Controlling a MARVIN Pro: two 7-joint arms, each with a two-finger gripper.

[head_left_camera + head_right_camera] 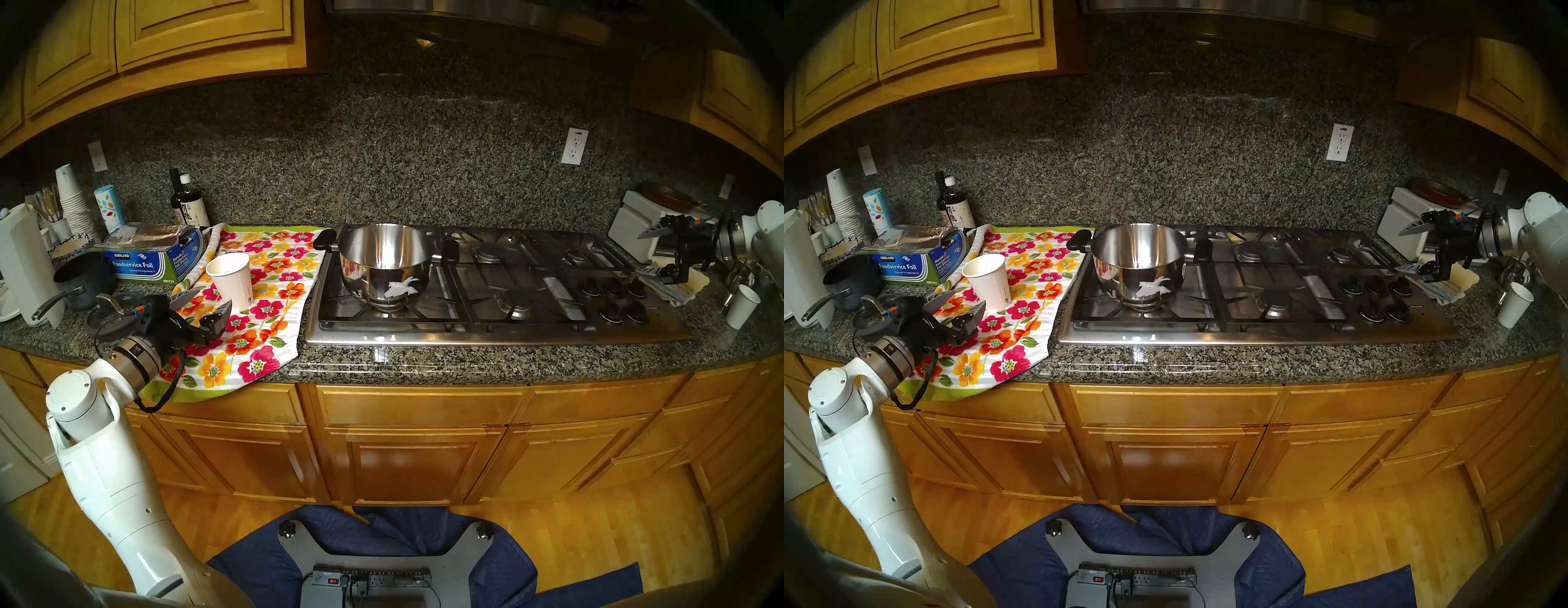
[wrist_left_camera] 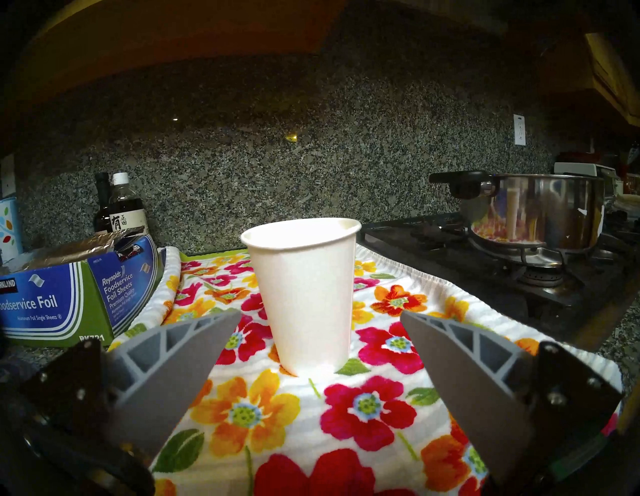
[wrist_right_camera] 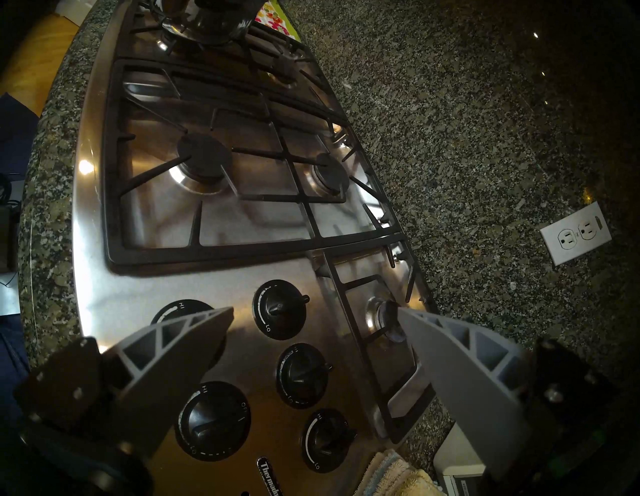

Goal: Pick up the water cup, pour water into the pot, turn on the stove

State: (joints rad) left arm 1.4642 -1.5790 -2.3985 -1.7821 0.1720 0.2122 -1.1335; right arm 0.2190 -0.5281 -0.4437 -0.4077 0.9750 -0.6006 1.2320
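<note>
The white paper water cup (image 1: pixel 231 278) (image 1: pixel 987 280) stands upright on a flowered towel (image 1: pixel 271 305), left of the stove. In the left wrist view the cup (image 2: pixel 304 294) is straight ahead, just beyond the fingertips. My left gripper (image 1: pixel 208 303) (image 2: pixel 318 315) is open and empty, a little short of the cup. The steel pot (image 1: pixel 384 263) (image 1: pixel 1138 263) with black handles sits on the stove's (image 1: pixel 488 288) front left burner. My right gripper (image 1: pixel 647 250) (image 3: pixel 315 311) is open and empty, hovering over the black knobs (image 3: pixel 280 308) at the stove's right end.
A foil box (image 1: pixel 148 259), a dark blue saucepan (image 1: pixel 80 280), a stack of cups (image 1: pixel 72 199) and bottles (image 1: pixel 189 204) crowd the left counter. A smaller white cup (image 1: pixel 740 303), a white appliance (image 1: pixel 636 220) and a folded cloth (image 3: pixel 398 478) sit right of the stove.
</note>
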